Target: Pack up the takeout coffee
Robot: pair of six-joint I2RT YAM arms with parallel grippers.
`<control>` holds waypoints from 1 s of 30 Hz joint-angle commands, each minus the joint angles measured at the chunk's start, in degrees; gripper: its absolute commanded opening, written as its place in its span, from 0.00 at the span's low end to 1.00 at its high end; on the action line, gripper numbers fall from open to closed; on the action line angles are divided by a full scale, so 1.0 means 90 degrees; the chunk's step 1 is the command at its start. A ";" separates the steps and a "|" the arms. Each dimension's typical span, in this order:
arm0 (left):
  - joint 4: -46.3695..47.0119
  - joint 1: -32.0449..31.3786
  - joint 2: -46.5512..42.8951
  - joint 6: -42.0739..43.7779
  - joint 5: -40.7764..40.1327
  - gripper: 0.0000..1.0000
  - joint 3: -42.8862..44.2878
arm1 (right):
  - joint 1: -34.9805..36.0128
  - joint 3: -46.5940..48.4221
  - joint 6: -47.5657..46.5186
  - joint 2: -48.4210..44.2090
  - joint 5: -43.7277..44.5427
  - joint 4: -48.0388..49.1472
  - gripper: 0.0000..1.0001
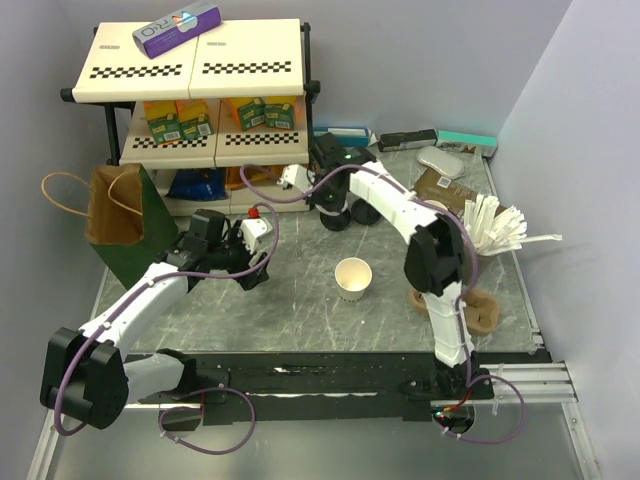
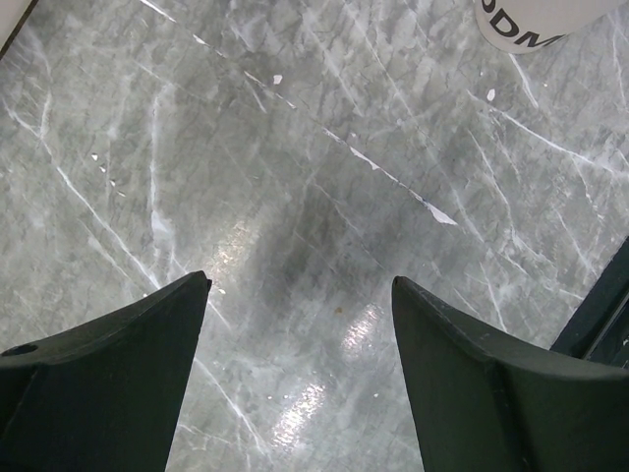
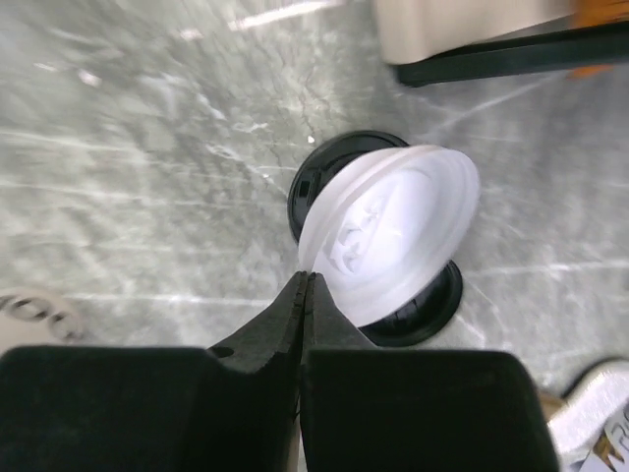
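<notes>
One white paper coffee cup [image 1: 353,278] stands upright and open on the marble table, near the middle. Its base shows at the top right of the left wrist view [image 2: 521,22]. My left gripper [image 1: 254,274] is open and empty, low over bare marble [image 2: 300,280], to the left of the cup and apart from it. My right gripper [image 1: 332,200] reaches to the back of the table. In the right wrist view it is shut [image 3: 308,277] on the rim of a translucent white lid [image 3: 393,236], held tilted above black lids [image 3: 332,181].
A brown pulp cup tray [image 1: 482,312] lies at the right, partly behind my right arm. A grey tumbler of white sticks [image 1: 492,230] stands above it. A brown paper bag [image 1: 112,205] stands at the left, and a stocked shelf [image 1: 190,70] at the back left.
</notes>
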 commanded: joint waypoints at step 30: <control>0.1057 -0.1131 0.0438 -0.0840 0.0421 0.82 0.0772 | -0.0994 -0.2973 0.1990 -0.4541 -0.4847 -0.1618 0.00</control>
